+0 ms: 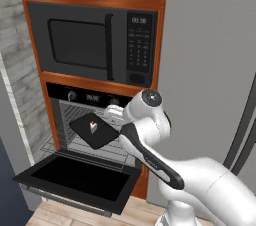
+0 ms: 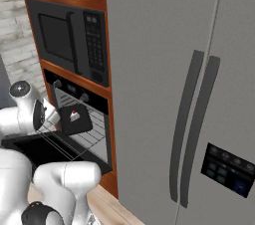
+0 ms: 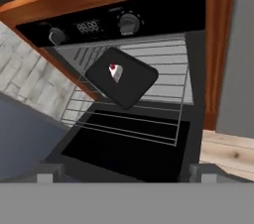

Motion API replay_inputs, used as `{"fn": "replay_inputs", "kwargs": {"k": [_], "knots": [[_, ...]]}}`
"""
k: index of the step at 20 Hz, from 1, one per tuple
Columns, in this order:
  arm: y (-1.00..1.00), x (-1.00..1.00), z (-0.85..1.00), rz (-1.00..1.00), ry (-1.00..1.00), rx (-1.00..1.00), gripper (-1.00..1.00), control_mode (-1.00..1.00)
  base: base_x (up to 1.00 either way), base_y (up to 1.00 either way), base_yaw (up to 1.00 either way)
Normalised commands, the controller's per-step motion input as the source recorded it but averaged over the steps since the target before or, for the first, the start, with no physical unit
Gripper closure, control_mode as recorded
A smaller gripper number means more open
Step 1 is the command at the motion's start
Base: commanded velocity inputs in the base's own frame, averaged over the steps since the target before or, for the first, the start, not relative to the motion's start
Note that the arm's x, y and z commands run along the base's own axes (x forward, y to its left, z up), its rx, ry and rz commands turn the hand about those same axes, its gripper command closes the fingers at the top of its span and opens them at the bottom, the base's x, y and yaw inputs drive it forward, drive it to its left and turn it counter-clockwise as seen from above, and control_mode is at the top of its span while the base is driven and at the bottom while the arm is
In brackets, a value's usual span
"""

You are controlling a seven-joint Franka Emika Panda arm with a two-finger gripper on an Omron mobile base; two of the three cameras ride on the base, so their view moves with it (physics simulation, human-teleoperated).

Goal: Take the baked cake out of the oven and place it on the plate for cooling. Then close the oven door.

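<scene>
Wooden cabinetry frames the oven point(image 3: 149, 44); its door point(image 3: 129, 153) hangs open below my spread gripper point(image 3: 126, 173). Ahead of the jaws, the cake point(image 3: 115, 72) sits on a dark tray point(image 3: 134, 82). It looks soft and crumbly; I'd pinch its sides gently.

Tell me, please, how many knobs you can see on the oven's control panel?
2. One knob sits at the left end of the oven panel, the other knob to the right of the digital display.
</scene>
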Motion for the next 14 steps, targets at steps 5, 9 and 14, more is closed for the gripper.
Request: {"fn": "replay_inputs", "kwargs": {"k": [5, 9, 14], "knots": [[0.21, 0.37, -0.02, 0.03, 0.15, -0.15, -1.00, -1.00, 0.00, 0.00, 0.00], [0.00, 0.18, -0.18, 0.00, 0.14, -0.08, -1.00, -1.00, 0.00, 0.00, 0.00], [0.07, 0.05, -0.56, 0.00, 0.07, -0.09, -1.00, -1.00, 0.00, 0.00, 0.00]]}}
